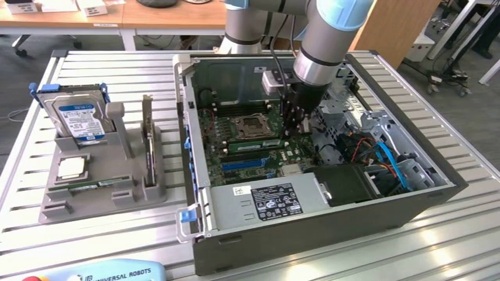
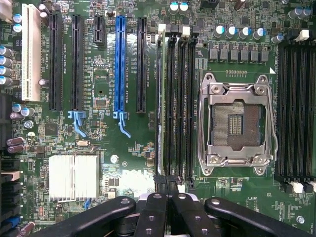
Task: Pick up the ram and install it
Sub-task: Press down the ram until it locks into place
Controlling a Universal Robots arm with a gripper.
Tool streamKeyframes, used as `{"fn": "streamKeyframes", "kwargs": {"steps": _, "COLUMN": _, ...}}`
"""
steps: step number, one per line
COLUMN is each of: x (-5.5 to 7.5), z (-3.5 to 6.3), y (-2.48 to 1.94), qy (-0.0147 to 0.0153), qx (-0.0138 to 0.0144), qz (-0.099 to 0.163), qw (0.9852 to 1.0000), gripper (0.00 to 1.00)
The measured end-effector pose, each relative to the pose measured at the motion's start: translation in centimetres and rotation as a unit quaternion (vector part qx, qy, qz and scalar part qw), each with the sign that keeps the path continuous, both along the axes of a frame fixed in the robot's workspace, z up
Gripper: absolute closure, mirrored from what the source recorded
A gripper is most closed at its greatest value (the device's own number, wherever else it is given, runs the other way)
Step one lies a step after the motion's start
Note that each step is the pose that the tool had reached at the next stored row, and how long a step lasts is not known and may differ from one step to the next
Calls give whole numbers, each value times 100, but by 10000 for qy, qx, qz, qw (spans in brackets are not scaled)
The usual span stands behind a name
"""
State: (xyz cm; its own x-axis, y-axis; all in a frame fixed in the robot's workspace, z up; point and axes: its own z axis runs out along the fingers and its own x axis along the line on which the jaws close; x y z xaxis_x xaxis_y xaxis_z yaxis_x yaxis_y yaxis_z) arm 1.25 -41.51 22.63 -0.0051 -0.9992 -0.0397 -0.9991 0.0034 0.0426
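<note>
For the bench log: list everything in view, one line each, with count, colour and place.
computer case: one, dark grey, open, on the slatted table.
motherboard: one, green, inside the case.
processor socket: one, silver frame, empty, on the motherboard.
ram: two, green, one edge-on in the slot row beside the socket, one lying in the grey holder.
heatsink: one, silver, on the motherboard.
hard drive: one, blue label, upright in the grey holder at the exterior view's left.
processor chip: one, silver, on that holder.
slatted table: one, white.
end effector: one, black, shut, over the end of the ram in the slot row.
</note>
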Motion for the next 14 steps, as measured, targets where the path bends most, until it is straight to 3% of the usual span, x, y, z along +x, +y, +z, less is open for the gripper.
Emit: {"fn": "streamKeyframes", "kwargs": {"steps": 14, "x": 0, "z": -12, "y": 2, "qy": 0, "qx": -1, "qz": -1, "qw": 10000, "gripper": 90}}
